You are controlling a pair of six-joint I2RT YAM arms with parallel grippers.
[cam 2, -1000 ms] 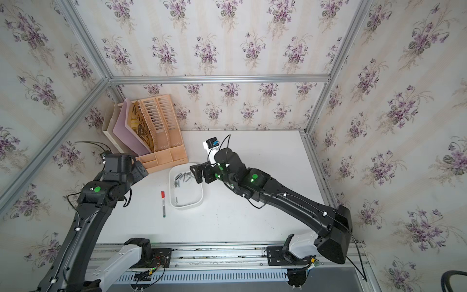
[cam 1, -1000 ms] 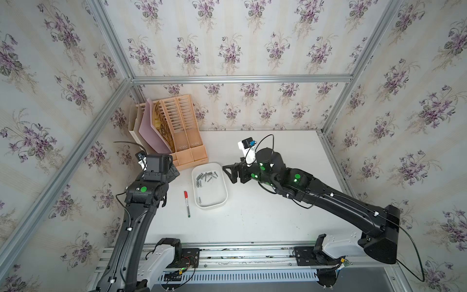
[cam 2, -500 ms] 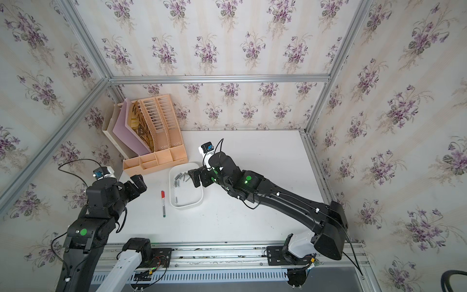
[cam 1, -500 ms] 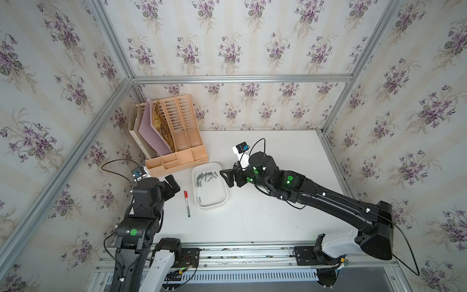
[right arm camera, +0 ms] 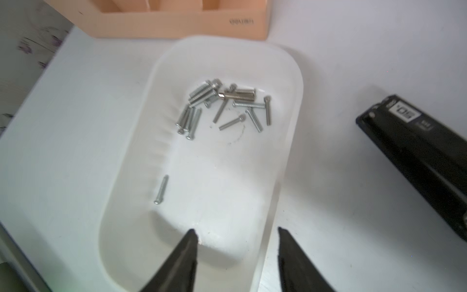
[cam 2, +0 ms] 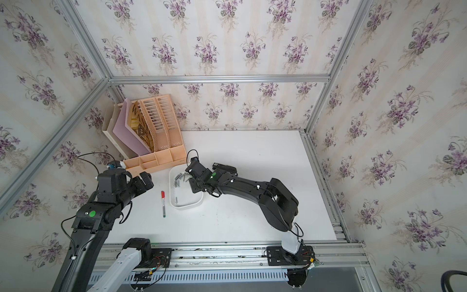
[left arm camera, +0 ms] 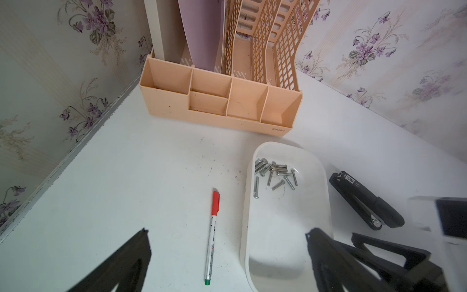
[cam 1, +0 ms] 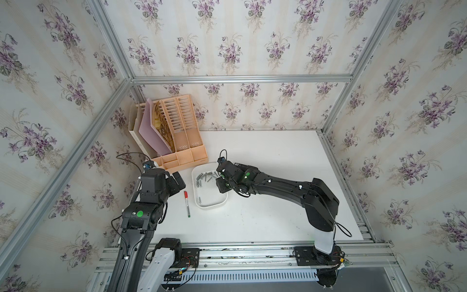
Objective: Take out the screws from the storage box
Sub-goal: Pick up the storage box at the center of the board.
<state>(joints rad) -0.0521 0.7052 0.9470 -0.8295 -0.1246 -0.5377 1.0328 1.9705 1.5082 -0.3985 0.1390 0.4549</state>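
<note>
Right wrist view showed the right gripper (right arm camera: pixel 235 230), fingers apart, straddling the storage box (right arm camera: pixel 292 113) wall; screws (right arm camera: pixel 224 106) lay inside; left gripper (left arm camera: pixel 226 230) gaped wide, empty.

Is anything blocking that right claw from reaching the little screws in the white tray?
Nothing visible does. The screws lie uncovered in the tray, with bare tray floor between them and the right claw. The tray's side wall runs between the claw's open fingers.
</note>
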